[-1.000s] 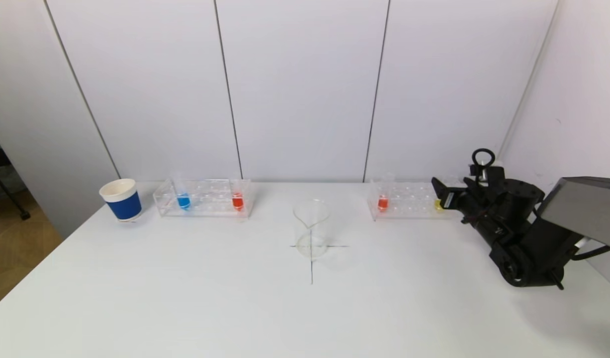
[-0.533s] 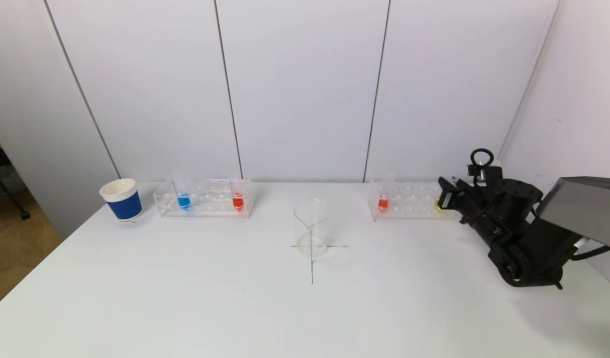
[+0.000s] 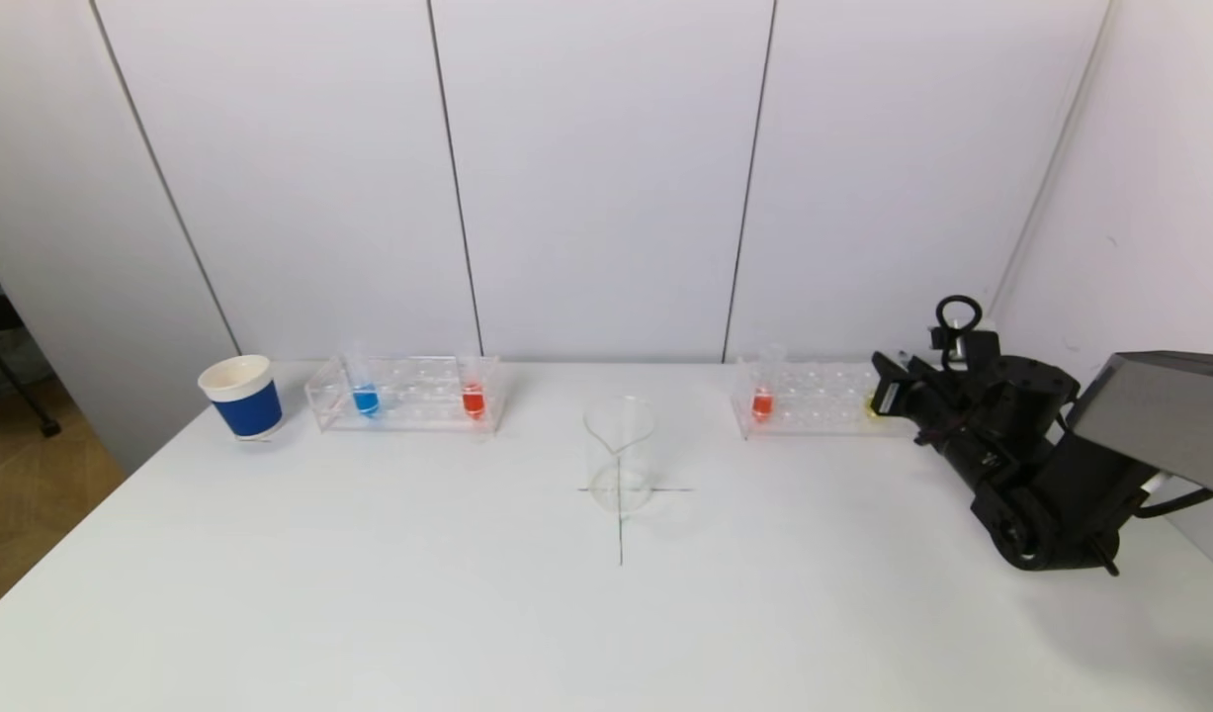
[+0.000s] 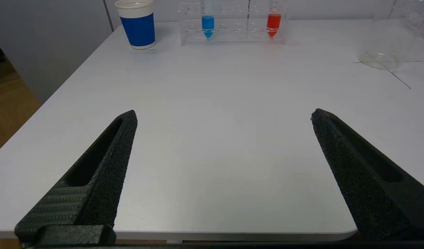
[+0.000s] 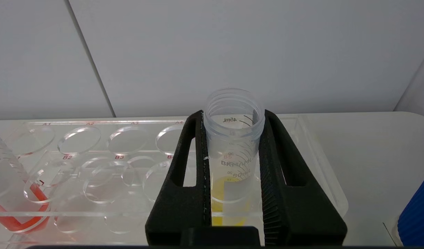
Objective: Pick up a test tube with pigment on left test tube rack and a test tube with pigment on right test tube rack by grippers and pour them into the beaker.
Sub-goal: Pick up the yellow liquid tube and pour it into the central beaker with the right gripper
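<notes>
racks [image 3: 405,393]: 2 | pigment tubes [image 3: 474,400]: 4 | beaker [image 3: 620,454]: 1 | cups [image 3: 241,397]: 2

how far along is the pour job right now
Done: nothing poured; the beaker is empty. In hand: the right gripper is shut on the yellow tube, not yet lifted from the right rack. Left: lift, pour; the left gripper, open, must fetch a left-rack tube.

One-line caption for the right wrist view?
Right gripper shut on clear yellow-pigment test tube, seated in the transparent acrylic rack.
</notes>
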`<state>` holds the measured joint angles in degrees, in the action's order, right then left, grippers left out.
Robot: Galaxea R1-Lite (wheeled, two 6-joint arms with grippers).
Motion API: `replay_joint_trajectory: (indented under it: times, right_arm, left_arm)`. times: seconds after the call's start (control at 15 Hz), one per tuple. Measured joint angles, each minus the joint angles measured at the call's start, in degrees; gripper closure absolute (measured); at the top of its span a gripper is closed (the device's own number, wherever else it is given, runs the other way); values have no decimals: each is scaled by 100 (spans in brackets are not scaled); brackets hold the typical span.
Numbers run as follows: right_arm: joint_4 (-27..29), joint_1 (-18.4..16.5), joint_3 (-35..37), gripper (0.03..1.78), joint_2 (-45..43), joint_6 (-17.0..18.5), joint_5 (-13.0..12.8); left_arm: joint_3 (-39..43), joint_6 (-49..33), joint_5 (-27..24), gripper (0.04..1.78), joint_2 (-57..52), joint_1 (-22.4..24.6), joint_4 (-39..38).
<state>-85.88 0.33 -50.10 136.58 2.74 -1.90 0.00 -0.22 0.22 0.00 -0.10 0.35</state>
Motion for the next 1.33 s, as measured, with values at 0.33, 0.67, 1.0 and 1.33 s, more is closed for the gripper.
replay_joint_trajectory:
  times: [0.33,0.67,1.0,1.33]
  right_arm:
    - [2,-4,5,135,-45,-5,-5]
    - [201,-33,20,135,-321,-10,9]
    - [367,-43,-17,135,-612,-11,11]
    - [505,-43,-108,135,-844,-21,1]
  left_arm:
    - [0,0,2,6,0,0,0]
    - [0,-2,2,6,0,0,0]
    - [0,0,2,6,0,0,-2]
    - [0,-2,2,6,0,-1,-2]
